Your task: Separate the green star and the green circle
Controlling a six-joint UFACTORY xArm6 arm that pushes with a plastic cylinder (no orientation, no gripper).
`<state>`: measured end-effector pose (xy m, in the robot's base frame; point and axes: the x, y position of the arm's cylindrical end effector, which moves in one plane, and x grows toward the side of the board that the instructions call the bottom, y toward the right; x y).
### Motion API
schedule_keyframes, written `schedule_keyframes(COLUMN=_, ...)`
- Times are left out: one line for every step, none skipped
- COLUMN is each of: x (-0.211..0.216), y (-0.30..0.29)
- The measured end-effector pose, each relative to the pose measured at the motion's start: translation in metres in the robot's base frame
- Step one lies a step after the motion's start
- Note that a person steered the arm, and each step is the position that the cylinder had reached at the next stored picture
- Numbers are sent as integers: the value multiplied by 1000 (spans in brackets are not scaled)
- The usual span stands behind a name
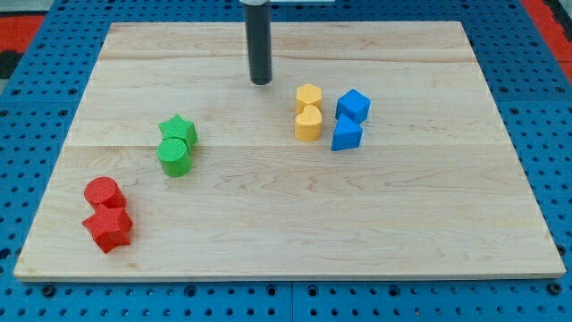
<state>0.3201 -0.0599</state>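
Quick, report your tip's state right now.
My tip: no gripper, holding nothing, touching no block, toward the view's top, right of the green star and green circle.

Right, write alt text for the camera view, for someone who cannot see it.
On a wooden board, a green star touches a green circle at the view's left, and my tip rests apart near the view's top. Two yellow blocks and two blue blocks sit right of centre; two red blocks sit bottom left.

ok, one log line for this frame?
my tip: top centre, touching nothing | green star and green circle: touching | separation: not started
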Motion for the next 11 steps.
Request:
schedule_keyframes(x=0, y=-55)
schedule_keyframes(x=1, y=-93)
schedule_keyframes(x=1, y=-131)
schedule_keyframes(x=25, y=-173)
schedule_keyframes(x=30, y=-180)
schedule_keyframes(x=71, y=-180)
schedule_keyframes(x=89, y=-171)
schedule_keyframes(x=100, y=-161)
schedule_keyframes(x=125, y=-125)
schedule_keyframes(x=135, y=-92)
schedule_keyframes(x=148, y=-77)
